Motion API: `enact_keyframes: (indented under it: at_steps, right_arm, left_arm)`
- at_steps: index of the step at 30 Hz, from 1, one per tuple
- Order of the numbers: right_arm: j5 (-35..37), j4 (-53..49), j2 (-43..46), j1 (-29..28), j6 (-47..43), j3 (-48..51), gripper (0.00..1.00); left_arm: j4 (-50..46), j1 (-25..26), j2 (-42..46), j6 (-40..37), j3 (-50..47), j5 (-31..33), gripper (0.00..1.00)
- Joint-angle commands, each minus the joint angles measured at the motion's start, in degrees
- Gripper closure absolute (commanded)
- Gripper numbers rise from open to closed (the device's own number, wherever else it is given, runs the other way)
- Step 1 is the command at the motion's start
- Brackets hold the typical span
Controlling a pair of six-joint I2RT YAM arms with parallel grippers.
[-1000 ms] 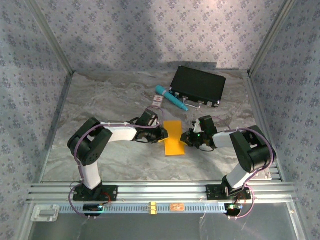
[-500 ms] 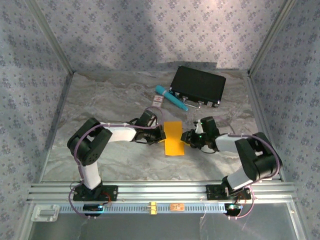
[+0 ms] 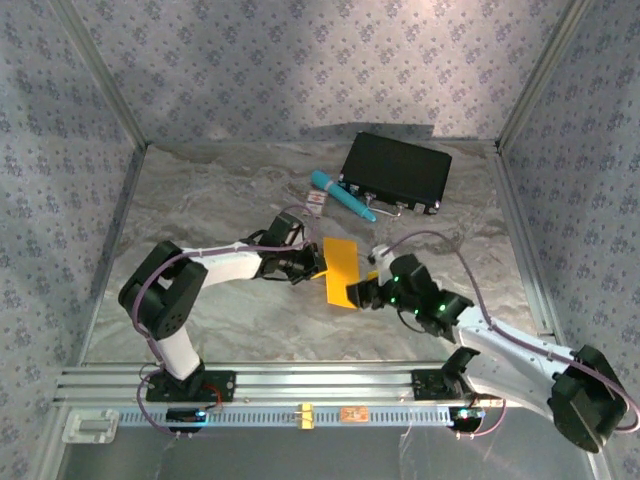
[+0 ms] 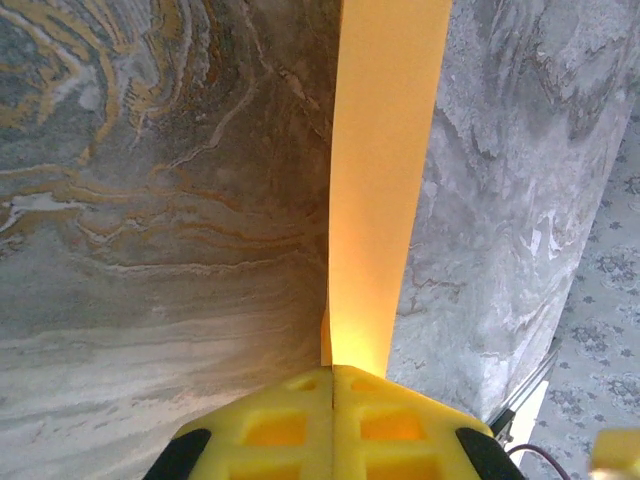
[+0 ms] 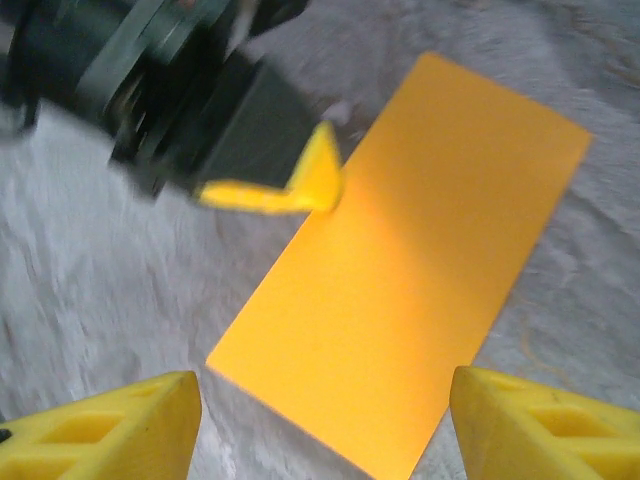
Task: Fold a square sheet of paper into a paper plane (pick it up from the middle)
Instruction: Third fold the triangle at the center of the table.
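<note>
Left claw [image 3: 318, 262] was pinched shut on the 9 o'clock edge of the sheet of paper [image 3: 342, 272]. Right claw [image 3: 352, 295] gaped wide at its 5 o'clock corner, gripping nothing. On the marbled tabletop [image 3: 220, 190], a black case [image 3: 395, 172] sat at 1 o'clock from the orange sheet, a folded rectangle mid-tabletop. A teal pen [image 3: 342, 196] and a white-and-red card [image 3: 315, 203] lay near 12 o'clock.

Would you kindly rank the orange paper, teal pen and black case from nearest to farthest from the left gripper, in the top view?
1. Orange paper, pinched in the left gripper.
2. Teal pen, just beyond it.
3. Black case, farthest back, rightward.
</note>
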State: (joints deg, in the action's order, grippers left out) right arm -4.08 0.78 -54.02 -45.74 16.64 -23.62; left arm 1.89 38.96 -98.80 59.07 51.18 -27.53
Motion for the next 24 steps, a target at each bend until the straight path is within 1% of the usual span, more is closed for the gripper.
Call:
enact_keyframes:
  at_steps: [1, 3, 5, 8, 11, 14, 18, 21, 24]
  right_arm:
    - [11.12, 1.50, -2.16, -6.87, -14.08, 0.48, 0.33]
    - [14.36, 3.02, -5.14, -11.12, -17.50, -0.43, 0.35]
    - [19.33, 5.87, -8.53, -15.28, -20.32, -1.12, 0.36]
    - [25.48, 9.98, -12.73, -19.08, -22.35, -1.25, 0.34]
    - [30.53, 12.02, -16.60, -21.36, -23.52, -1.60, 0.34]
    - [33.08, 14.69, -19.88, -22.77, -24.20, -1.96, 0.32]
    - [40.64, 16.39, -25.69, -24.73, -25.32, -4.04, 0.31]
    - [42.20, 18.06, -28.83, -24.95, -25.28, -4.77, 0.34]
    - [42.33, 18.30, -29.69, -25.15, -24.62, -5.05, 0.39]
  left_arm:
    - [-2.02, -0.52, 1.83, 0.03, 0.50, -1.23, 0.97]
    - [-2.04, -0.53, 1.64, 0.08, 0.41, -1.23, 0.97]
    - [-1.89, -0.47, 1.66, 0.21, 0.40, -1.12, 0.97]
    - [-1.58, -0.47, 1.60, 0.51, 0.33, -1.12, 0.97]
    - [-1.20, -0.50, 1.59, 0.78, 0.02, -1.19, 0.97]
    - [-1.06, -0.46, 1.67, 0.83, -0.20, -1.10, 0.97]
    - [-0.93, -0.49, 1.68, 0.93, -0.29, -1.12, 0.97]
    - [-0.62, -0.53, 1.69, 1.13, -0.51, -1.36, 0.97]
    - [-0.57, -0.46, 1.86, 1.19, -0.47, -1.30, 0.97]
